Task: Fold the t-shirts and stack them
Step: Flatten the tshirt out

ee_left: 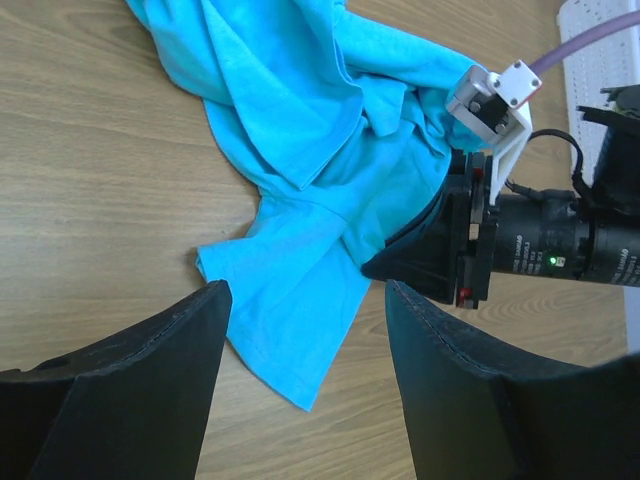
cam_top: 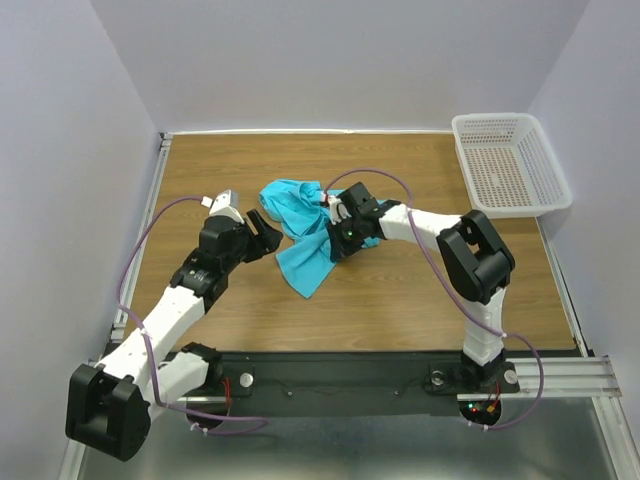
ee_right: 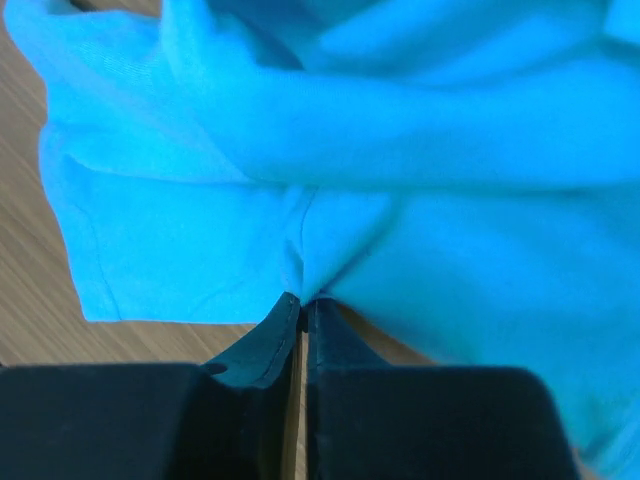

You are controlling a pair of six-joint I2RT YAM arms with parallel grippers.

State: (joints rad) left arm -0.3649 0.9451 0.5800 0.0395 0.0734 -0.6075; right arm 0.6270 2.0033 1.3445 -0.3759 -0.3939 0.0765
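We find the turquoise t-shirt (cam_top: 303, 262) crumpled on the table (cam_top: 420, 300): soft, light, likely to sag. Our right gripper (ee_right: 303, 308) pinches a fold of it; the left gripper (ee_left: 305, 320) gapes empty beside its hem, a fair next hold

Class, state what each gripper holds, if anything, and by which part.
The right gripper pinches the turquoise t-shirt by a fold at its edge. The left gripper is open, holding nothing.

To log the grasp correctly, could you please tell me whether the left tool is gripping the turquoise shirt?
No; the left tool stands wide open, with no part of the turquoise shirt pinched in it.
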